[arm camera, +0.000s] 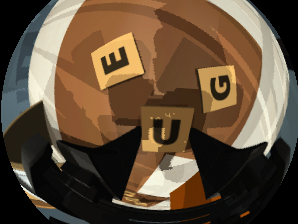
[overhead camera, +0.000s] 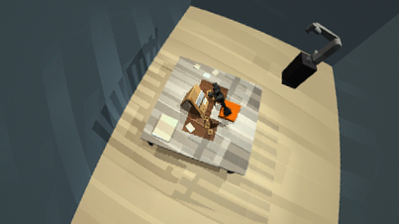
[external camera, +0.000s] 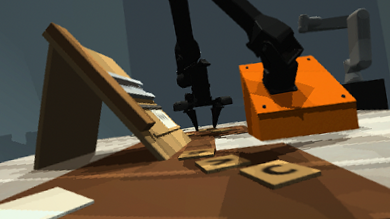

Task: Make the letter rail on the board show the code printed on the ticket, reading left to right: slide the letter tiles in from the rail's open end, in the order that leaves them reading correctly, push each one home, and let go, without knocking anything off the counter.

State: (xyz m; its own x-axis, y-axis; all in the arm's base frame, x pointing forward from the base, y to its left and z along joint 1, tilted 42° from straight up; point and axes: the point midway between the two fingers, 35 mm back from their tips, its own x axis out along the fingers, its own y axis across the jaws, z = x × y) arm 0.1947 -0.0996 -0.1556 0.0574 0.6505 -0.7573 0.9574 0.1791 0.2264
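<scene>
My gripper (arm camera: 165,131) (external camera: 205,124) (overhead camera: 216,94) is open above the brown mat (external camera: 133,214) and the U tile (arm camera: 168,129), which is seen between the fingertips. The E tile (arm camera: 119,62) lies to its upper left and the G tile (arm camera: 218,87) to its right, both flat on the mat. The slanted wooden board (external camera: 85,85) (overhead camera: 194,96) with its letter rail (external camera: 153,124) stands left of the gripper. Nearer the camera lie a C tile (external camera: 279,172) and two more tiles (external camera: 221,163) (external camera: 197,153). The white ticket (external camera: 36,210) (overhead camera: 190,128) lies on the mat; its print cannot be read.
The arm's orange base (external camera: 298,98) (overhead camera: 230,110) stands right of the gripper. A pale pad (overhead camera: 164,127) lies on the counter's near left. Small white cards (overhead camera: 207,75) lie at the far edge. Another grey arm on a black stand (external camera: 356,37) (overhead camera: 302,66) is beyond the counter.
</scene>
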